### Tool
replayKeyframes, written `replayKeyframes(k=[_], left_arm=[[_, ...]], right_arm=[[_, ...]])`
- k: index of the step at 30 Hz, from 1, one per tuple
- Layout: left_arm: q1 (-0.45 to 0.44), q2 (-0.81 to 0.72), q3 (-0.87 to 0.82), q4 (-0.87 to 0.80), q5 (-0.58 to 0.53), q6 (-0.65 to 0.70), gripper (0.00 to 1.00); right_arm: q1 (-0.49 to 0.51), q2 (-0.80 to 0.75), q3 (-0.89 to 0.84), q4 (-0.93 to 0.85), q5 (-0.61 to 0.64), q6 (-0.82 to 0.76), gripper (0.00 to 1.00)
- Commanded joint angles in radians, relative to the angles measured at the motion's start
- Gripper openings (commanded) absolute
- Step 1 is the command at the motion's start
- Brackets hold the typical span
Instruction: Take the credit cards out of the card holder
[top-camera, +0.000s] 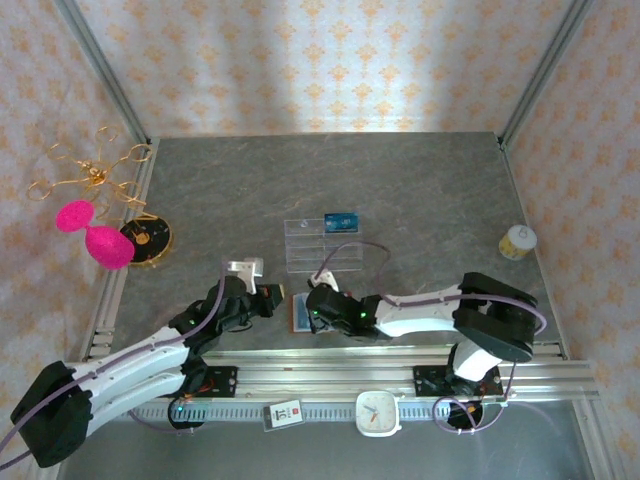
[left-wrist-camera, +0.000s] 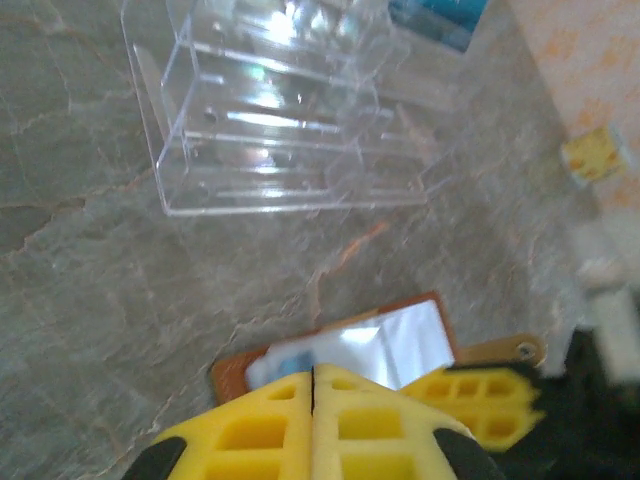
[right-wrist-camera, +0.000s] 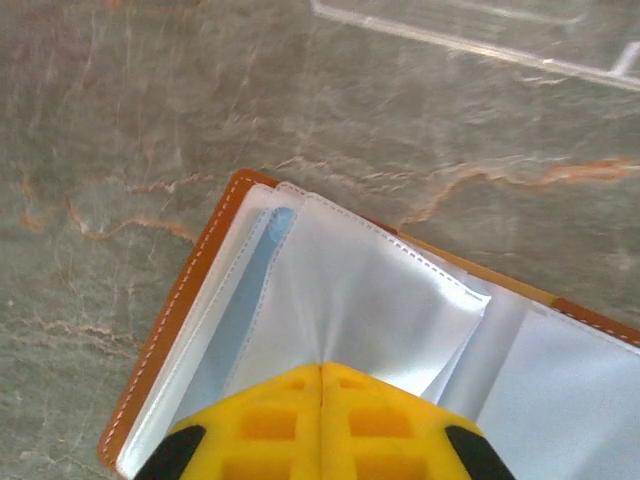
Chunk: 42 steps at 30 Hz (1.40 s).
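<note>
We see a grey, veined, stone-look tabletop (right-wrist-camera: 150, 120) with a matt finish, carrying a clear compartment tray (left-wrist-camera: 270, 130) of glossy plastic. The brown folding card holder (right-wrist-camera: 168, 340) looks like smooth stitched leather, its inner sleeves (right-wrist-camera: 370, 300) shiny translucent plastic film; the yellow pads (right-wrist-camera: 260, 425) of the right pincer (right-wrist-camera: 321, 368) look matt.

My left arm (top-camera: 130, 370) reaches from the lower left of the overhead frame toward its centre. The left claw (top-camera: 268, 298) is closed, its yellow fingers (left-wrist-camera: 240, 435) pressed flat together. My right arm (top-camera: 430, 315) folds in from the lower right, pointing left. The right claw (top-camera: 312, 305) is closed too, pinching a clear sleeve of the card holder (right-wrist-camera: 360, 290). The two claws sit just beside each other.
</note>
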<state>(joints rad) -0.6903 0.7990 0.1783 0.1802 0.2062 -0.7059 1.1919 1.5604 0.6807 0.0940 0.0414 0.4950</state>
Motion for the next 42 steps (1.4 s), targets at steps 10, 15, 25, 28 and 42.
replayKeyframes(k=[10,15,25,28,42], left_arm=[[-0.134,0.276,0.036,0.195,0.076,-0.012,0.00],[-0.189,0.428,0.098,0.250,0.095,-0.004,0.00],[-0.297,0.642,0.285,0.262,0.133,0.032,0.00],[-0.297,0.751,0.325,0.271,0.171,0.040,0.00],[-0.137,0.342,0.119,0.139,-0.049,0.081,0.00]], right_arm=[[-0.006,-0.109,-0.063,0.105,0.043,0.095,0.02],[-0.007,-0.211,-0.115,0.084,0.102,0.138,0.21],[-0.008,-0.509,-0.224,-0.072,0.211,0.219,0.28],[-0.010,-0.569,-0.244,-0.094,0.227,0.231,0.29],[-0.121,-0.372,-0.146,0.059,-0.222,0.111,0.32]])
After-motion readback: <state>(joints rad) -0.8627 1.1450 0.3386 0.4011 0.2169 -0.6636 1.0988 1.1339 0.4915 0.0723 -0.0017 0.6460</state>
